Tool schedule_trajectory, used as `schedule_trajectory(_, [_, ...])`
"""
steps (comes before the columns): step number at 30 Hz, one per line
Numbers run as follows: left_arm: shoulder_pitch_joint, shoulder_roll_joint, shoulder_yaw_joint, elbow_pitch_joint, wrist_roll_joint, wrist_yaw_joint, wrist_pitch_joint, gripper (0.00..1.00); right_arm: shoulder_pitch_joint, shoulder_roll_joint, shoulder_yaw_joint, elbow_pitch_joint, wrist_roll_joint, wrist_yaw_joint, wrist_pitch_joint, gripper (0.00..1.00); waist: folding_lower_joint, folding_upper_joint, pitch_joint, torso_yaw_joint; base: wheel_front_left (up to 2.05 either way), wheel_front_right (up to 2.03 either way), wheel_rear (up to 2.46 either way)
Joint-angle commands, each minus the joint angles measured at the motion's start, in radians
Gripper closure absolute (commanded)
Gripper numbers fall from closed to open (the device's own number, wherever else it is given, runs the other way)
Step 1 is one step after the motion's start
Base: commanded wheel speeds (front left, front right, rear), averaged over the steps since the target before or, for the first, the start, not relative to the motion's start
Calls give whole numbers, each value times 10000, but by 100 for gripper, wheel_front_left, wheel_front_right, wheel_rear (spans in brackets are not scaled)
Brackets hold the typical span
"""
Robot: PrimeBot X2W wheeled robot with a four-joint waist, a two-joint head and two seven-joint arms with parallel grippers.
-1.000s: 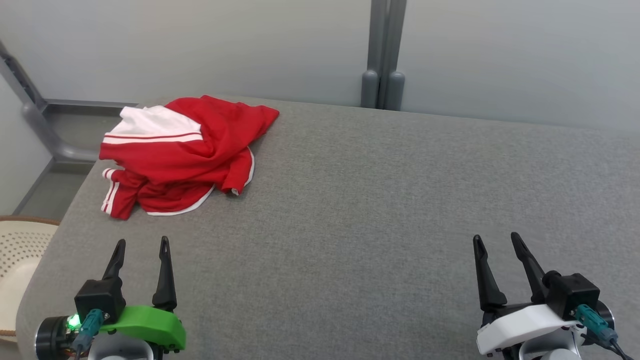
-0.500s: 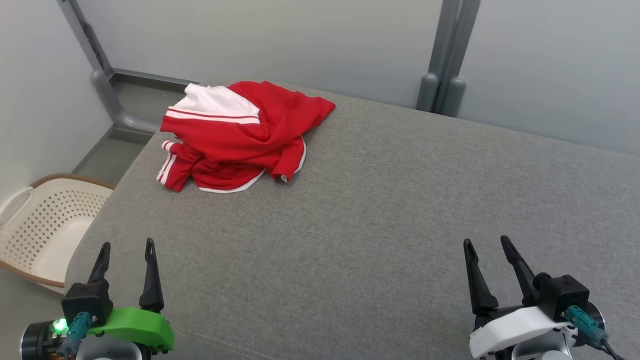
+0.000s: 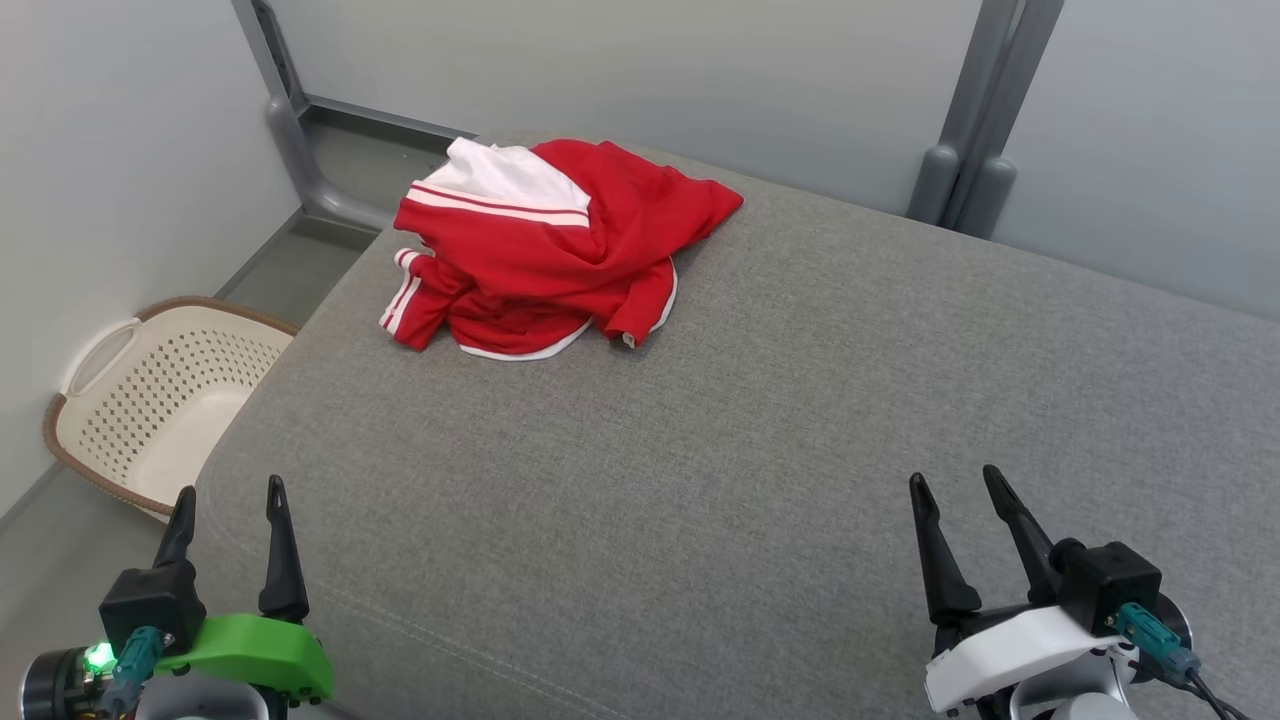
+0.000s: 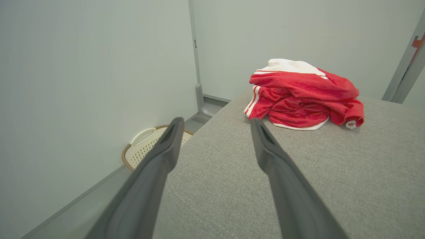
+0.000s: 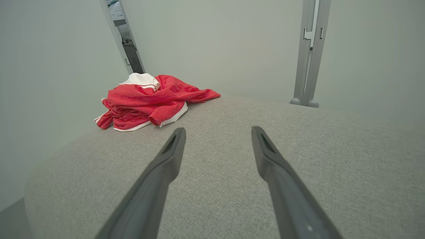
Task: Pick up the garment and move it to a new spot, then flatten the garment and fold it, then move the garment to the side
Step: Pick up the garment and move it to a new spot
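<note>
The garment (image 3: 545, 255) is a red piece with white panels and white stripes, crumpled in a heap at the far left corner of the grey padded table (image 3: 720, 440). It also shows in the left wrist view (image 4: 302, 94) and the right wrist view (image 5: 149, 101). My left gripper (image 3: 230, 492) hovers open near the table's front left edge, well short of the heap. At the front right my right gripper (image 3: 955, 482) is open too, with nothing between its fingers. In both wrist views the fingers (image 4: 279, 172) (image 5: 282, 186) stand wide apart over bare fabric.
A cream perforated laundry basket (image 3: 150, 400) sits on the floor left of the table, seen too in the left wrist view (image 4: 146, 146). Grey partition walls and a metal post (image 3: 975, 110) close off the back. The table's left edge drops to the floor.
The head camera has swung left, so the whole picture shifted right and the basket came further into view. The garment lies as before, and both grippers stay open.
</note>
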Motion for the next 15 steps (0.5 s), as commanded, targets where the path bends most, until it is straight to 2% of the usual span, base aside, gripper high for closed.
schedule_trajectory(1, [107,-24,-22,-44,8,51,-52,0,-86,-42,8,36,79,1,-60,0,0,0,41,66,0,0,0])
schedule_trajectory(15, [-15,-52,-62,17,-145,219,-120,0,-215,-42,37,27,-48,1,27,0,0,0,213,15,0,0,0])
